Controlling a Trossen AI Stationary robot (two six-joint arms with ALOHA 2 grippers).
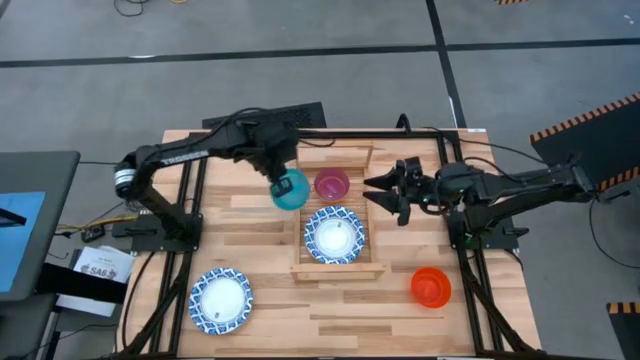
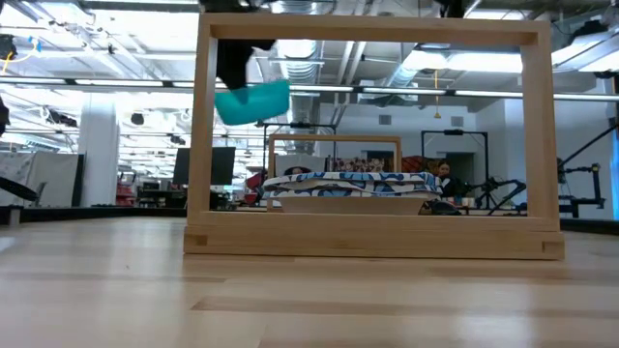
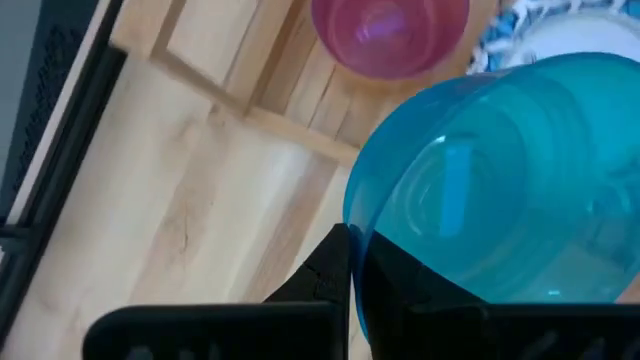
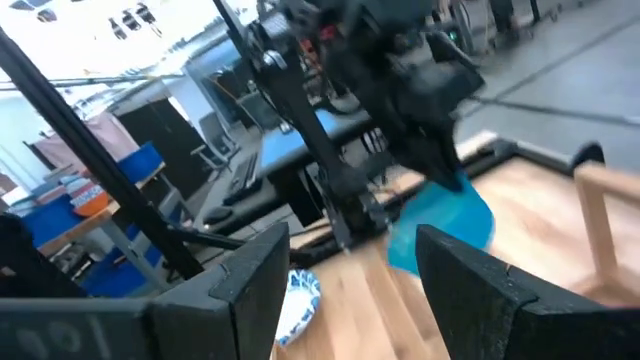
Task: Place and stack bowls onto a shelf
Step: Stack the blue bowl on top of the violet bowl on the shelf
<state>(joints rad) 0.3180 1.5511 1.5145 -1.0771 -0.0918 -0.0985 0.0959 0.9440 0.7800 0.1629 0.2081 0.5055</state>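
My left gripper (image 1: 281, 177) is shut on the teal bowl (image 1: 291, 190) and holds it in the air just left of the shelf (image 1: 362, 266). The low view shows the teal bowl (image 2: 252, 101) tilted, high above the tabletop. On the shelf's slats rest a purple bowl (image 1: 332, 184) and a white bowl with a blue rim (image 1: 334, 235). Another blue-rimmed white bowl (image 1: 221, 300) and the orange-red bowl (image 1: 431, 286) sit on the table. No yellow bowl is in view. My right gripper (image 1: 386, 191) hovers open at the shelf's right rail. My left gripper holds the teal bowl by its rim (image 3: 356, 222), on the side nearest the wrist. One finger (image 3: 325, 275) stands outside the wall and the other shows dark through the wall from inside. The bowl is lifted clear and tilted, hanging below the fingers.
The shelf's tall wooden end frame (image 2: 372, 39) stands near the table's near side. Bare tabletop lies left of the shelf (image 1: 230, 220) and along the near edge. My left arm (image 4: 400, 70) fills much of the right wrist view.
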